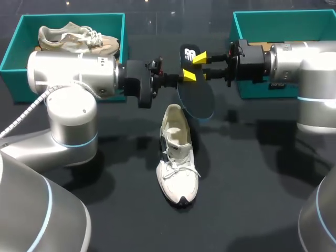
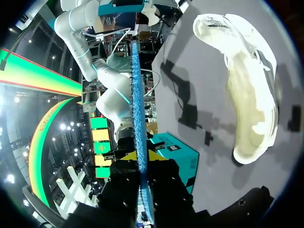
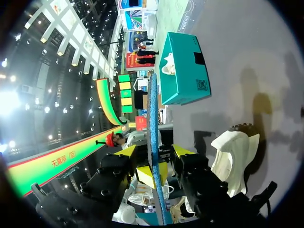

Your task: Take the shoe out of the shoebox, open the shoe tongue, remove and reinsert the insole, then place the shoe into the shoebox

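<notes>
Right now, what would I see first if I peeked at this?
The dark insole hanging in the air mid-table, between my left claw and right claw. Just below it a white shoe lies on the table. At the back left, a teal shoebox holds a beige shoe.

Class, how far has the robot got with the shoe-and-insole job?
Done: the white shoe lies on the table, out of its box, and its insole is out. In hand: the left pincer grips the insole above the shoe; the right pincer stands open around it. Left: reinsert the insole, return the shoe to a teal shoebox.
</notes>
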Motion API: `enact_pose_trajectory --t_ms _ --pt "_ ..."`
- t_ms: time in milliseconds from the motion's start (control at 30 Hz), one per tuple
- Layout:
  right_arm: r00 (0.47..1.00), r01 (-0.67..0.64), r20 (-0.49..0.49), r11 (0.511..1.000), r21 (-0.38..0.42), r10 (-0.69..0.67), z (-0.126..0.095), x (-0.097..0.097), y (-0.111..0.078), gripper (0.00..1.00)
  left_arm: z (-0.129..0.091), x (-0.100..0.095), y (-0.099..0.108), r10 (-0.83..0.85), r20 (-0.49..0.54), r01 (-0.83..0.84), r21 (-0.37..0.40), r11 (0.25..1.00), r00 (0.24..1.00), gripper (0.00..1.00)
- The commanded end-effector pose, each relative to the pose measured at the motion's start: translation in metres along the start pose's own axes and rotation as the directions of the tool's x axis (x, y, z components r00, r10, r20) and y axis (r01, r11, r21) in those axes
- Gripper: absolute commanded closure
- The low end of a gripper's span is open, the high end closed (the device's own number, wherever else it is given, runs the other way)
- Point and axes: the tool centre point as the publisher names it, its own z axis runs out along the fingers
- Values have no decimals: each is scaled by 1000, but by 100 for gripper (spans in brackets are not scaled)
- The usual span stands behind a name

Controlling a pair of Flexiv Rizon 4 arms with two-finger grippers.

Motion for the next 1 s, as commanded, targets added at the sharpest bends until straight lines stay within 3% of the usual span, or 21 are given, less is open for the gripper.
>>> enact_pose_trajectory --t_ms 33,167,267,700,833,867,933,967,1000 --pt "1000 13 3 1000 -15 -13 -16 1 -9 0 -29 0 -9 -27 -28 27 -7 1000 999 100" --pt "999 34 9 999 -18 -34 -29 2 -13 0 -44 0 -11 -112 -2 112 29 993 994 100" --pt "999 34 9 999 -18 -34 -29 2 -13 0 -53 5 -14 -185 22 180 143 973 982 100" --pt "999 34 9 999 -18 -34 -29 2 -13 0 -53 7 -17 -203 0 201 159 967 979 100" --pt "999 34 9 999 -18 -34 -29 2 -13 0 -53 0 -17 -527 -36 523 201 829 849 100" --pt "999 34 9 999 -18 -34 -29 2 -13 0 -55 0 -16 -617 -56 612 217 760 785 100" --pt "999 34 9 999 -18 -34 -29 2 -13 0 -61 -3 -12 -800 -90 786 279 552 593 100" --pt "999 34 9 999 -18 -34 -29 2 -13 0 -64 -3 -11 -842 -104 828 280 486 529 100" --pt "999 34 9 999 -18 -34 -29 2 -13 0 -67 -4 -12 -852 -111 842 266 470 511 100"
